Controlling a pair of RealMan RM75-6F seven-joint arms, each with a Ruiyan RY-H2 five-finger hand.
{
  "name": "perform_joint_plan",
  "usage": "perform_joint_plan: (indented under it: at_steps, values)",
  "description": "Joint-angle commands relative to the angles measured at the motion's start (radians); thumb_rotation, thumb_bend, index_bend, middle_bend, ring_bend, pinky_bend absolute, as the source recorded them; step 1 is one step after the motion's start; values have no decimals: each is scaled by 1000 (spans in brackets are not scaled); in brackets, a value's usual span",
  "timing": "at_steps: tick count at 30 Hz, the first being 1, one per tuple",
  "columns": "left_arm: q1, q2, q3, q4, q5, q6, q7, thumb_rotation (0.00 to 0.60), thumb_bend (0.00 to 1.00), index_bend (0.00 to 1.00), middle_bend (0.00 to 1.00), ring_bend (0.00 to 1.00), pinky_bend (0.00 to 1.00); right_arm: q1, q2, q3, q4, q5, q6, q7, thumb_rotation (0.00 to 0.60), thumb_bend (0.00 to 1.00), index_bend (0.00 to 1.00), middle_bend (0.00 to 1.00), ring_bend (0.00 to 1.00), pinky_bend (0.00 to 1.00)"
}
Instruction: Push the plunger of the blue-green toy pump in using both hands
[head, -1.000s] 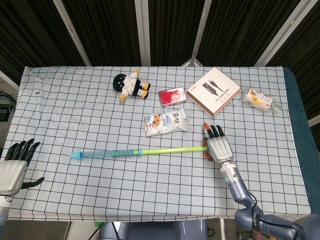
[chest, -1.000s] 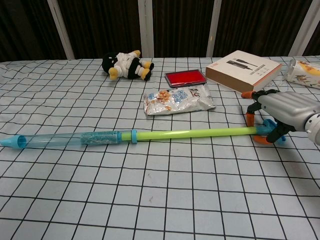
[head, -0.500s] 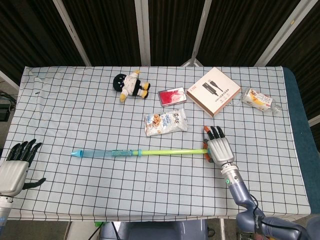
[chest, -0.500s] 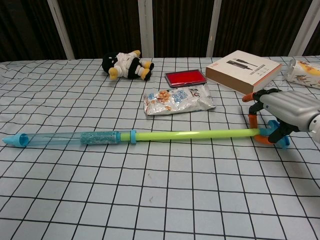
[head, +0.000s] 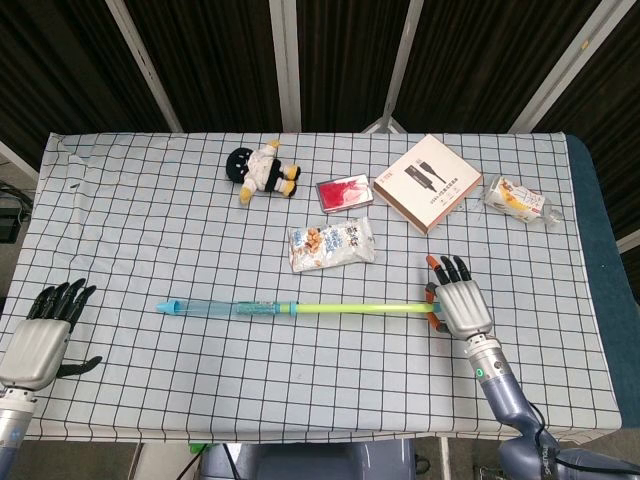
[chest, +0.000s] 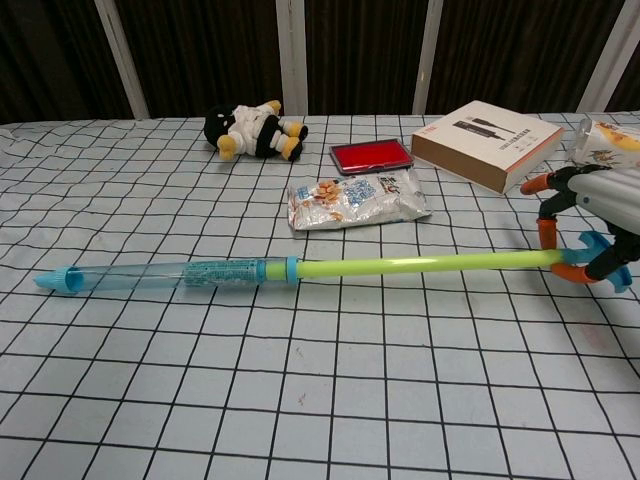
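The toy pump lies across the checked table, its clear blue barrel (head: 225, 309) (chest: 160, 274) to the left and its long green plunger rod (head: 360, 308) (chest: 420, 264) pulled far out to the right. My right hand (head: 463, 308) (chest: 600, 215) grips the light blue handle (chest: 550, 240) at the rod's right end. My left hand (head: 40, 340) hovers at the table's front left corner with fingers spread, holding nothing, well left of the barrel's tip (head: 165, 306). The chest view does not show it.
Behind the pump lie a snack bag (head: 332, 245), a red case (head: 345, 192), a white-and-brown box (head: 427, 183), a plush toy (head: 262, 172) and a wrapped packet (head: 518, 199) at the far right. The table's front edge (head: 300, 438) runs close below the hands.
My right hand has moved right with the handle, dragging the whole pump rightward. The left hand has shifted slightly right and toward the table.
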Motion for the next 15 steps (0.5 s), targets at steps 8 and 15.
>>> perform_joint_plan:
  at_steps: [8, 15]
  values:
    - [-148, -65, -98, -64, -166, -157, 226, 600, 234, 276, 11, 0, 0, 2, 21, 16, 21, 30, -27, 62, 600, 428, 675, 144, 2, 0]
    - [-233, -154, -141, -14, -288, -220, 334, 600, 280, 361, 32, 0, 0, 3, 26, 8, 17, 31, -34, 66, 600, 429, 675, 144, 2, 0]
